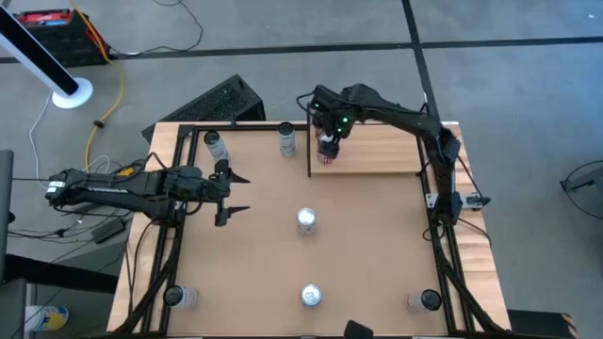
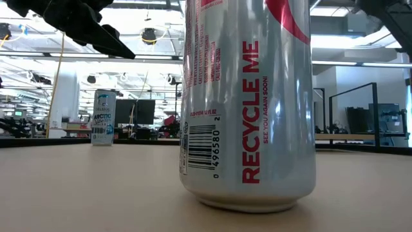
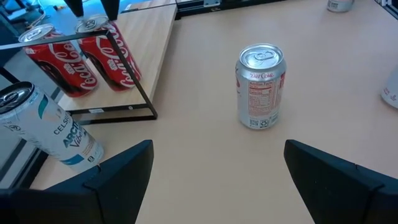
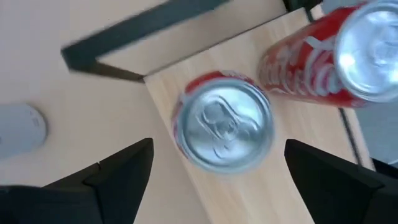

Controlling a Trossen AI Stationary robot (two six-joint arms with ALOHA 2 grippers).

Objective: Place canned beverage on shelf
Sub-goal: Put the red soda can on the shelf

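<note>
The shelf [image 1: 377, 151] is a pale wood board at the table's far right, with a black bar along its left short edge. Two red cola cans stand upright on its left end; they show in the left wrist view [image 3: 118, 56] [image 3: 59, 65]. My right gripper [image 1: 326, 143] hangs open just above one red can [image 4: 224, 121], its fingers on either side of the can and apart from it. The second red can [image 4: 336, 56] stands beside it. My left gripper [image 1: 233, 195] is open and empty over the table's left half.
A silver diet cola can [image 1: 306, 220] [image 3: 261, 87] stands mid-table, and another [image 1: 312, 295] stands near the front edge, filling the low view [image 2: 248, 103]. Two pale cans [image 1: 216, 143] [image 1: 287, 139] stand at the far edge. Other cans stand at the front corners [image 1: 179, 297] [image 1: 424, 299].
</note>
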